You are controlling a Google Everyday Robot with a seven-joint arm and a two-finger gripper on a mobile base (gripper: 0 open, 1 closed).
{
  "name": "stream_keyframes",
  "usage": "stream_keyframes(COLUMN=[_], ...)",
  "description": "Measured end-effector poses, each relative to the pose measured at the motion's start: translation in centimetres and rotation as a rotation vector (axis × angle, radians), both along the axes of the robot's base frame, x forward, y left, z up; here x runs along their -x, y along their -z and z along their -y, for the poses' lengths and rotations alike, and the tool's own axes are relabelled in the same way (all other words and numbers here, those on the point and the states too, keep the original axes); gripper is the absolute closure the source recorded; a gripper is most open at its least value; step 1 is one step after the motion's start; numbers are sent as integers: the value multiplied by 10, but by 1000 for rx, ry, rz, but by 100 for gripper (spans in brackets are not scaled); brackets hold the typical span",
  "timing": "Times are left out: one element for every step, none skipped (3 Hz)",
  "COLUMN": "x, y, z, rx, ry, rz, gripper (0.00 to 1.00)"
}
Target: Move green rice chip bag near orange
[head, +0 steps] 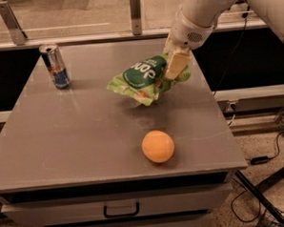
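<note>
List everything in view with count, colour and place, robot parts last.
table: 1, grey, centre, drawers below
can: 1, silver-blue, table's far left corner, upright
bag: 1, green, far right part of table, gripped by the tool
orange: 1, orange, near middle of table, apart from bag
cables: several, black, floor at right
arm: 1, white, top right
tool: 1, cream, shut on bag's right edge
</note>
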State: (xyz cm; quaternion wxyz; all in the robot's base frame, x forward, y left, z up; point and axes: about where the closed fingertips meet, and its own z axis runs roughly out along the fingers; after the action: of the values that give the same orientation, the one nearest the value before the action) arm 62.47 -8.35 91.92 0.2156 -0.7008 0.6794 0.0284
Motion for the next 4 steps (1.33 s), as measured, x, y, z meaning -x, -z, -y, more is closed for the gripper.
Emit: stream_keyframes(x=[29,49,59,70], y=[-5,-3,2,7], z=[-17,-33,-45,-58], rx=[-36,-59,-73,-78], ry=[-35,-70,-91,-104], rz=[-29,-65,-99,-132], gripper=[100,100,100,99])
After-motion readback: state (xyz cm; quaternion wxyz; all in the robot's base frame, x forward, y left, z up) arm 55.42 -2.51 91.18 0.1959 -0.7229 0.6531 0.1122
